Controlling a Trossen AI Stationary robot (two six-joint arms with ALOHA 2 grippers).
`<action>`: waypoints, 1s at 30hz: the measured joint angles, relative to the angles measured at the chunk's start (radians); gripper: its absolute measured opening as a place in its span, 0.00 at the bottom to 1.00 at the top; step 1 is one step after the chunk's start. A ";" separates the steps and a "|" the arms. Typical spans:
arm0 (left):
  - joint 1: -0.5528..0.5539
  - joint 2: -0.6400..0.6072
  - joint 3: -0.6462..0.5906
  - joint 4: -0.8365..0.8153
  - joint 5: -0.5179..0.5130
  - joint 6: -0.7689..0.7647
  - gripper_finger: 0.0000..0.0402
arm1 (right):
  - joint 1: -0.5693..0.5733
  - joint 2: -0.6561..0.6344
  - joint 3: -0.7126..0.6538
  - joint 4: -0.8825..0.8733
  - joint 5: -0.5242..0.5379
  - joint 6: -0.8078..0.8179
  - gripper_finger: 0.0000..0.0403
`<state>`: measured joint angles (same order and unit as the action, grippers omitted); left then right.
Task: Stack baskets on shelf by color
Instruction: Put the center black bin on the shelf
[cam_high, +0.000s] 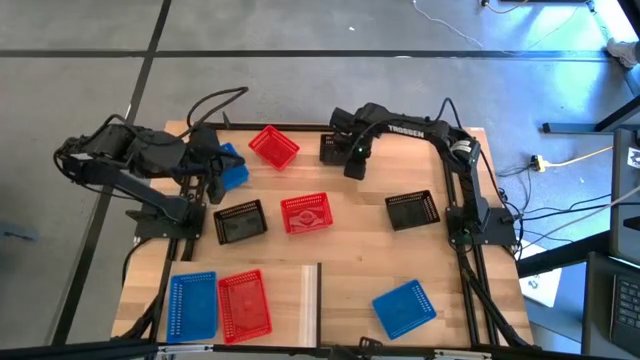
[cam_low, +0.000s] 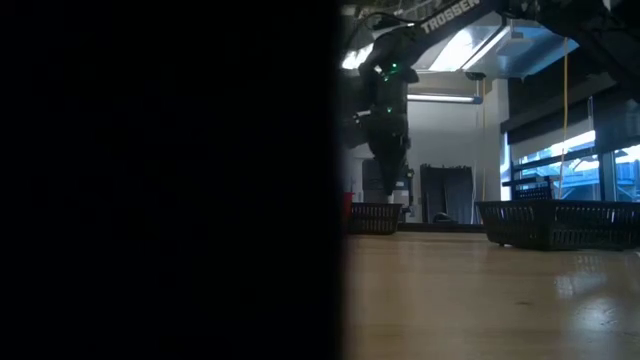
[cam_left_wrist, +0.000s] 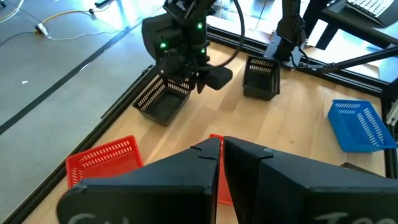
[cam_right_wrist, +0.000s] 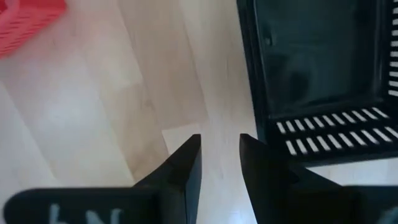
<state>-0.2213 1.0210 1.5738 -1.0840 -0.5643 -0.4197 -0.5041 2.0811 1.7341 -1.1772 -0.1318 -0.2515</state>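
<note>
Over at the far left corner of the counter (cam_high: 350, 255), the left hand (cam_high: 214, 172) sits with its fingers drawn almost together, gripping the rim of a blue basket (cam_high: 232, 168) held tilted above the wood, half hidden under the arm. Across the far edge the right hand (cam_high: 352, 165) hangs low over the wood with its fingers a slot apart and nothing between them; a black basket (cam_high: 331, 147) rests right beside it against the counter's back rim, its slotted wall showing just past the fingertips in the right wrist view. A red basket (cam_high: 273, 146) lies askew between the two hands near the far edge. Mid-counter run a second black basket (cam_high: 240, 220), a second red one (cam_high: 306, 213) and a third black one (cam_high: 413, 209), each well apart with bare planks around them. Nearest me, the shelf (cam_high: 292, 300), a pale smooth panel with a dark edge, carries a blue basket (cam_high: 193, 304) and a red one (cam_high: 244, 304) side by side at its left end, the rest of it bare. A third blue basket (cam_high: 405, 307) sits skewed on the planks right of the shelf. All the baskets are small plastic rectangles with grid walls.
</note>
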 joint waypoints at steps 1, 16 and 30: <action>0.002 0.000 0.000 0.000 0.000 0.000 0.03 | 0.000 0.000 -0.005 0.019 0.002 -0.007 0.26; 0.006 0.000 0.000 0.000 0.001 0.000 0.03 | 0.000 0.000 -0.007 0.068 0.052 -0.020 0.26; 0.006 0.000 0.000 0.000 0.001 0.000 0.03 | 0.000 0.029 -0.008 0.116 0.070 -0.020 0.26</action>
<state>-0.2150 1.0206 1.5742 -1.0836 -0.5636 -0.4194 -0.5041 2.1102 1.7264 -1.0615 -0.0618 -0.2710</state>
